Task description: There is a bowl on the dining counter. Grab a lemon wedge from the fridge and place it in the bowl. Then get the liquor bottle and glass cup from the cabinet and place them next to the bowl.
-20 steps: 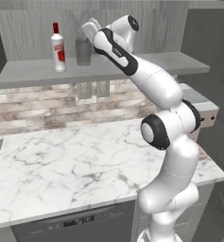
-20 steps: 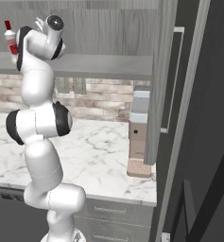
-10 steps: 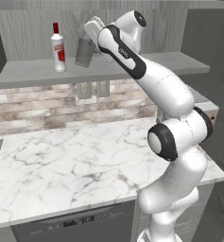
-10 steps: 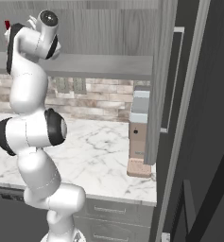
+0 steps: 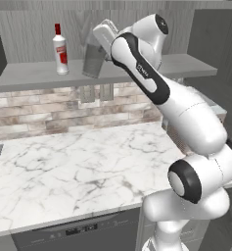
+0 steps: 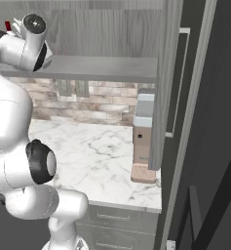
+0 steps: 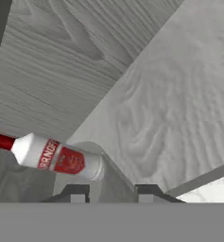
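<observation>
The glass cup (image 5: 93, 58), a translucent grey tumbler, is leaning with its top tipped toward the pincer (image 5: 101, 35) and its base just clear of the cabinet's (image 5: 29, 29) flat grey shelf (image 5: 39, 76). From the left base view the pincer is gripping it at the rim, reaching in from the cup's upper right; the cup's long axis is tilting away from upright, running down and left from the jaws. In the hand view the two dark fingertips (image 7: 76, 193) are standing fairly close together with a faint grey curve, probably the cup's wall, rising between and just ahead of them, so the jaws are reading as narrowed on the cup.

The liquor bottle (image 5: 60, 49), white with a red label and red cap, is standing upright on the same shelf, beyond the cup on the far side from the pincer, near but apart from it. In the hand view it is lying across the frame, a result of the hand's roll.

Below the pincer, the brick-tiled wall (image 5: 49, 110) and a marble worktop (image 5: 78, 166) are spreading out. The coming move seems to be carrying the lifted cup out past the shelf's edge, drawing it back toward the arm and away from the bottle.
</observation>
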{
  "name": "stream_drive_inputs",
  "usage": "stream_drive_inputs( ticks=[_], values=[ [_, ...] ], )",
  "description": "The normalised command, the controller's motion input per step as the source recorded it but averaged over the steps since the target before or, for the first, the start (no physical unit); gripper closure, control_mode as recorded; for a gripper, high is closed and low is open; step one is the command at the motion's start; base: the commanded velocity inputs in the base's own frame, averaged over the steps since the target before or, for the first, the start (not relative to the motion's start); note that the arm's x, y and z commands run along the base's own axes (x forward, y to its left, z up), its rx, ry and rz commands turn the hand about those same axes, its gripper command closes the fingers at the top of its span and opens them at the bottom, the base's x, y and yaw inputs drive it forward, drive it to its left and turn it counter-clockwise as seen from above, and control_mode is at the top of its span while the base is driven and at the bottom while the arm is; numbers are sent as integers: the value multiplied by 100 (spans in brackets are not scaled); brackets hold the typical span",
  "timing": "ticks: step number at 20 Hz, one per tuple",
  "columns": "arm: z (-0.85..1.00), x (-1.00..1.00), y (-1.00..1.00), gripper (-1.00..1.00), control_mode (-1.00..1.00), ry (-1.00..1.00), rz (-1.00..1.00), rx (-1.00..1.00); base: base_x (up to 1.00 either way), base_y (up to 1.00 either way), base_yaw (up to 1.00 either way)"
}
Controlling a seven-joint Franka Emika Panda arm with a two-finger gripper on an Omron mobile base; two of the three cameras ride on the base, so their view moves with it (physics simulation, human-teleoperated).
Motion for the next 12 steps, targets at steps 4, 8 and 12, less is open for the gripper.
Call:
stream_drive_inputs(
  ticks=[4, 8, 12],
  values=[
    [0, -100, -50, 100, -100, -8, 0, -2, 0, 0, 0],
    [0, -100, -63, 100, -100, -3, 0, -7, 0, 0, 0],
    [-1, -95, -59, 100, -100, 0, 0, -20, 0, 0, 0]
  ],
)
